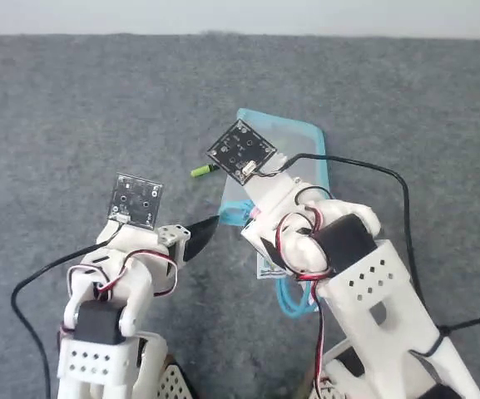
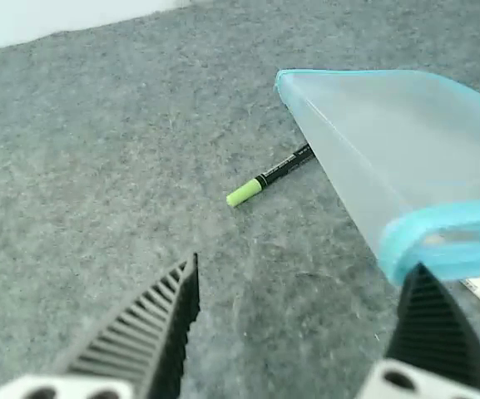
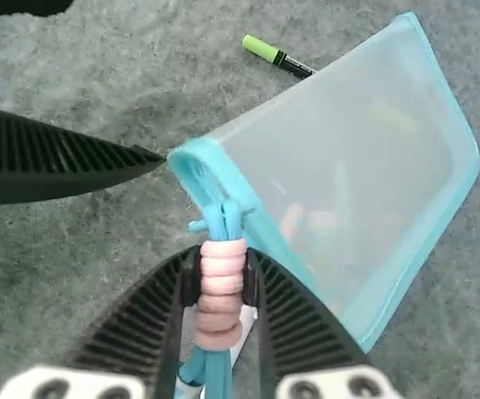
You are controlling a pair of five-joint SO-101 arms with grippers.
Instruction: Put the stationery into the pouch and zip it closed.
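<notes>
Fingers (image 3: 299,320) of right arm tight around pink zipper pull (image 3: 221,293)

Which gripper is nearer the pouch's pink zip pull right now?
Right. The right gripper is shut on the pink zip pull. The left gripper is open, off to the side by a corner of the pouch, not touching the pull.

Right claw (image 3: 221,270) clamps beaded cord (image 3: 220,293) of pouch (image 3: 356,183).
</notes>
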